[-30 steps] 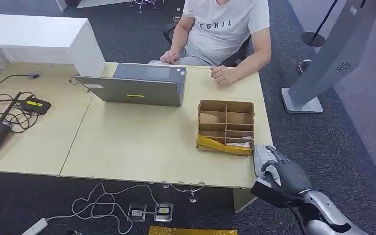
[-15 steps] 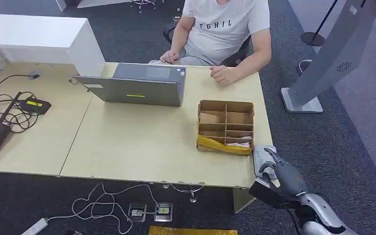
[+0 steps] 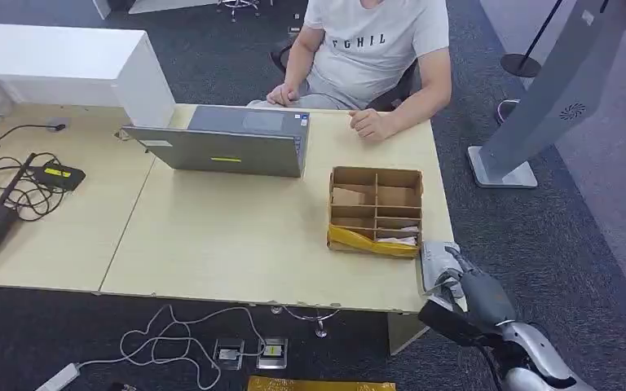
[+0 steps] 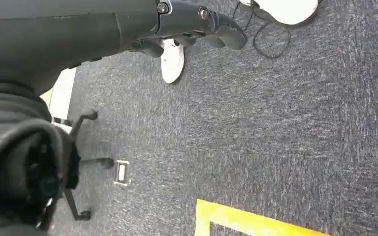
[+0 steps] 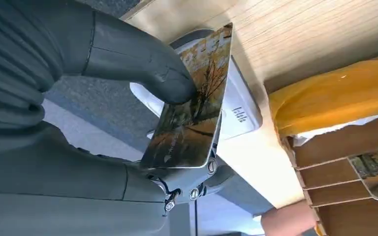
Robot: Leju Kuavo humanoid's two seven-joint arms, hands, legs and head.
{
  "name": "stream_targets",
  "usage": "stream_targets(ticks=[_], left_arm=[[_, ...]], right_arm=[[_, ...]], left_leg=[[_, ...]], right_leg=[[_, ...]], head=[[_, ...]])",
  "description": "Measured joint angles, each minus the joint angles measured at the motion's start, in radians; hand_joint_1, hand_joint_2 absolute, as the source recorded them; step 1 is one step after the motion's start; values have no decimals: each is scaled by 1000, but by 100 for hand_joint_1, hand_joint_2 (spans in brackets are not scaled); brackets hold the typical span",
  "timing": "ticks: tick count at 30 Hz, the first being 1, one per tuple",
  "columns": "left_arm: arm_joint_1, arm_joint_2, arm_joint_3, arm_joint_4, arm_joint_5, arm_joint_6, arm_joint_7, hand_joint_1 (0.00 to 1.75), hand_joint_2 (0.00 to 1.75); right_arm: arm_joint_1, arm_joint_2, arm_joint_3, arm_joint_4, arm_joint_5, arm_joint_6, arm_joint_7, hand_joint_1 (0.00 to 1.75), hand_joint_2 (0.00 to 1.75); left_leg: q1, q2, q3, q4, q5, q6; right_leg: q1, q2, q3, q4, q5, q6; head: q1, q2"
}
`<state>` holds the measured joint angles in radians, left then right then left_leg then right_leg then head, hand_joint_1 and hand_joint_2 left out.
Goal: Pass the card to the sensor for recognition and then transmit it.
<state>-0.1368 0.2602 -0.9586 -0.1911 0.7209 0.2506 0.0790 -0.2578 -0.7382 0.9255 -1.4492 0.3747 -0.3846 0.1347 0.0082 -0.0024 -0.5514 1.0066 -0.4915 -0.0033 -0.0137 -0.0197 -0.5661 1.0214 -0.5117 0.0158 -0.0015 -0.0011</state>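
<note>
Your view of the sensor (image 3: 434,259) was partly blocked from the head camera: the right hand (image 3: 471,287) sat over it at the bench (image 3: 236,236) corner, so you saw just its white far end. The card (image 5: 193,108) itself was too small to make out from above; the right wrist view showed it clearly, pinched between the thumb and the darker fingers (image 5: 197,183), held just over the white sensor, though you could not tell whether it touched. The left hand (image 4: 187,24) hung over the grey carpet (image 4: 285,128), fingers held open with nothing in them.

Beyond the sensor stood a cardboard divider box (image 3: 376,210) with a yellow front flap, more cards lying in its compartments. A grey laptop (image 3: 228,142) sat further along, and a person (image 3: 371,49) in a grey shirt sat across the bench, cut off at the frame's top. Cables (image 3: 16,183) lay at the far left. A grey kiosk stand (image 3: 538,106) rose from the carpet on the right.
</note>
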Motion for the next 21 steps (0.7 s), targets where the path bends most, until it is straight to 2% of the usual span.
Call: stream_targets(ticks=[21], left_arm=[[0, 0, 0, 0, 16, -2, 12, 0, 0]], right_arm=[[11, -1, -15, 14, -37, -6, 0, 175, 175]], left_leg=[[0, 0, 0, 0, 0, 0]], right_leg=[[0, 0, 0, 0, 0, 0]], head=[[0, 0]])
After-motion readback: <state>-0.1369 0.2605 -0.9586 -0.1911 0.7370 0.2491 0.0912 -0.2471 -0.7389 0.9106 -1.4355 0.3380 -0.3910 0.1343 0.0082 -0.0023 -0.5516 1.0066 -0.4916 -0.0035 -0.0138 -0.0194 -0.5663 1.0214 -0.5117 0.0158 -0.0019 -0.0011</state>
